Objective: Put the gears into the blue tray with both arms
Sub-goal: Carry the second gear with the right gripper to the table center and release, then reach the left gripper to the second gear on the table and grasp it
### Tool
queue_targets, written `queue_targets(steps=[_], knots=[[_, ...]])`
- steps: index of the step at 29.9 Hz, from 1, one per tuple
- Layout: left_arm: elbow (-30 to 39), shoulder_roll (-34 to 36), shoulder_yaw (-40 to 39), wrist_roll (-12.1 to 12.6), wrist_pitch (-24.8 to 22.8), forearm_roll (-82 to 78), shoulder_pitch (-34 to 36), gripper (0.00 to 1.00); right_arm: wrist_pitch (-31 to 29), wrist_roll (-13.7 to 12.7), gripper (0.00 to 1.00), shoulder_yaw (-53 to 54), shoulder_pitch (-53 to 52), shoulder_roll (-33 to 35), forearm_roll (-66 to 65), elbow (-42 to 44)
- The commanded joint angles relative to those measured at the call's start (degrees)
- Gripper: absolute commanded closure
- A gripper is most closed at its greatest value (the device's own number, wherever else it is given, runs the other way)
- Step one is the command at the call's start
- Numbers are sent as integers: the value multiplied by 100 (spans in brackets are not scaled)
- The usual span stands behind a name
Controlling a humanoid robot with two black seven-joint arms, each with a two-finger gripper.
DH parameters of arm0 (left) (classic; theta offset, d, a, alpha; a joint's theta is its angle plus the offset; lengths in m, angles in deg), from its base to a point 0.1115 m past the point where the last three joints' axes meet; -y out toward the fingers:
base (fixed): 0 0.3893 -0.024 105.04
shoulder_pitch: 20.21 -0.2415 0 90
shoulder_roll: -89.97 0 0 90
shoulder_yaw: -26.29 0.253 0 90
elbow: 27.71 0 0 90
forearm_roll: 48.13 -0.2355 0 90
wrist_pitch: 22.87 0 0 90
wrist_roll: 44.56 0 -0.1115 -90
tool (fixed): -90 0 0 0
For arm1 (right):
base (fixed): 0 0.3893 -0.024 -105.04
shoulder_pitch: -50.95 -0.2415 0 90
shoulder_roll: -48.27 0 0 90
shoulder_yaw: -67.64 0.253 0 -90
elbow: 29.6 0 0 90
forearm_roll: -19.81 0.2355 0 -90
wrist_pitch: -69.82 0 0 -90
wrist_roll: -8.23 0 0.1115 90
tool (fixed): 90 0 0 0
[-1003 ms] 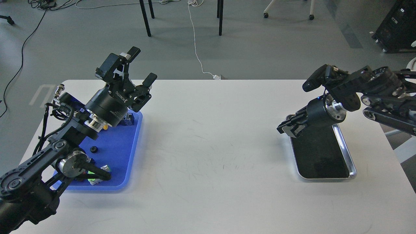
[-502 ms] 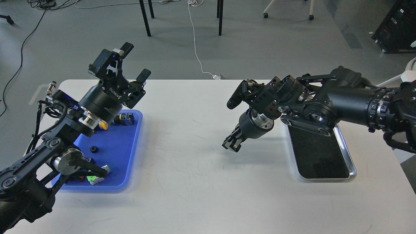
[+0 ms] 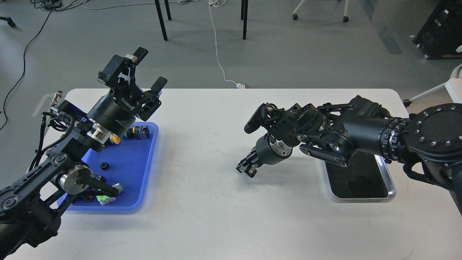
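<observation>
The blue tray [image 3: 134, 164] lies at the table's left. One small black gear [image 3: 104, 166] rests on its floor. My left gripper [image 3: 147, 70] is raised over the tray's far end, open, with nothing between its fingers. My right gripper [image 3: 246, 169] hangs low over the bare table near the middle, pointing down and left. Its dark fingers look pressed together; whether a gear sits between them is hidden.
A silver-rimmed metal tray [image 3: 392, 188] with a black inside lies at the right, partly under my right arm. In the blue tray there are also a yellow-capped button [image 3: 115, 140], a blue-black switch [image 3: 141, 131] and a green-and-white block [image 3: 104, 198].
My right arm has swung left from over the metal tray to the middle of the table, its gripper staying shut. My left gripper drew back slightly to the left and stayed open.
</observation>
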Motion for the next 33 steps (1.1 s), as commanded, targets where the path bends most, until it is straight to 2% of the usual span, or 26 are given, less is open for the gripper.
queue_targets(steps=[1,6,11,14,16,17,22,25,28,33], knots=[[6,0,2,0,0,0,-2,2,21,0,77,-15,41,0,11,19],[-3,0,2,0,-9,0,-2,2,30,0,60,-15,49,0,72,81],[6,9,2,0,-9,0,-2,2,152,0,34,-6,15,0,590,63],[6,35,11,0,-9,0,-2,2,249,0,22,90,-99,0,1003,28],[23,87,11,-9,-9,0,-2,2,241,0,8,326,-196,323,1354,-16],[23,114,20,-9,-9,0,-2,2,232,0,6,485,-205,526,1556,-51],[23,123,72,-35,0,-53,-2,2,223,0,5,1460,-22,1703,2777,-419],[23,105,160,-53,0,-228,15,2,232,0,4,2118,575,2310,3735,-622],[6,70,449,-79,-9,-1200,129,2,241,0,4,3023,1426,2627,4500,-614],[-21,44,915,-88,-202,-2881,471,2,206,0,4,4624,2860,2769,5450,-614]])
